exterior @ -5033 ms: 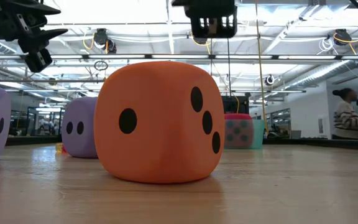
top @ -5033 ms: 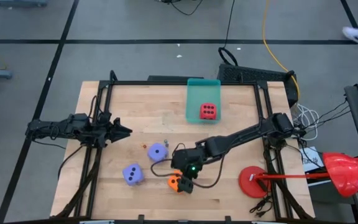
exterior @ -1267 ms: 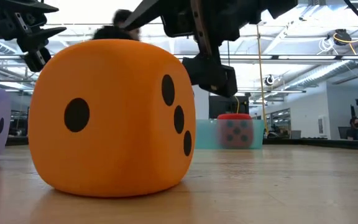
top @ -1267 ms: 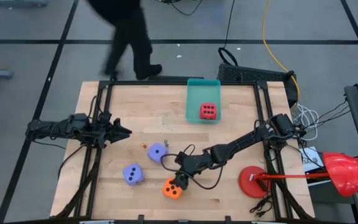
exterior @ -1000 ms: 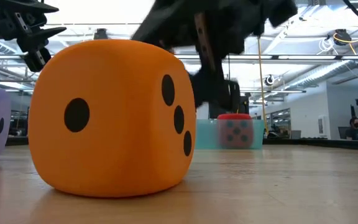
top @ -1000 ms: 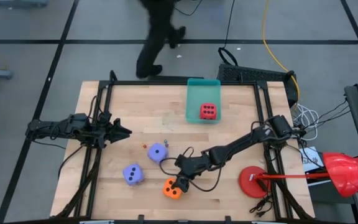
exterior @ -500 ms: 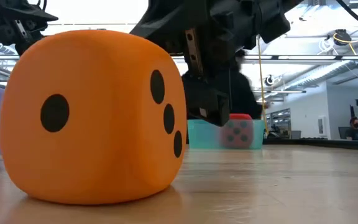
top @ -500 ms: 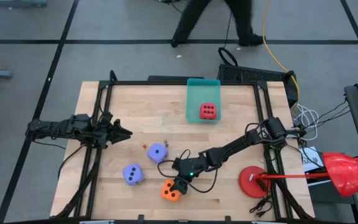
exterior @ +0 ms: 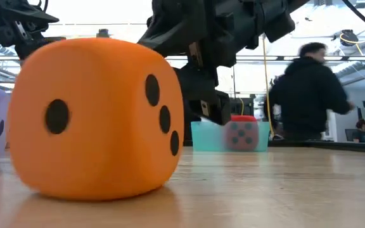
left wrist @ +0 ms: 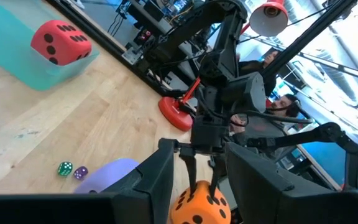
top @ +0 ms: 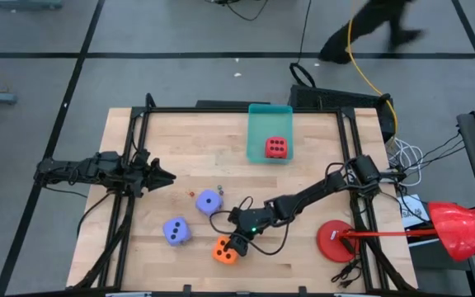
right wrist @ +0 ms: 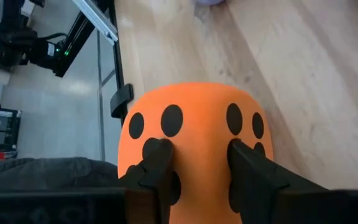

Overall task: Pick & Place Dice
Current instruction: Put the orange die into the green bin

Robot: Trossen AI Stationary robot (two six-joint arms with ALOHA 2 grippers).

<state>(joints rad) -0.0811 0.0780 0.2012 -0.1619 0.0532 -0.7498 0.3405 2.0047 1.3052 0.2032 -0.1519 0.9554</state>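
Two purple dice (top: 192, 216) beside the orange die (top: 226, 251) near the table's (top: 180, 148) front edge, red die (top: 275, 147) in teal tray (top: 269, 120), right gripper (right wrist: 194, 152) pinching the orange die, pips visible in right wrist view, tiny dice (left wrist: 71, 170) in left wrist view, left gripper (top: 166, 175) part-open at left, person (exterior: 306, 95) in low view.

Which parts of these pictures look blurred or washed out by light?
Low view: the walking person is smeared by motion, and the ceiling lights glare white. High view: the same person is blurred. Right wrist view: the orange die is sharp.
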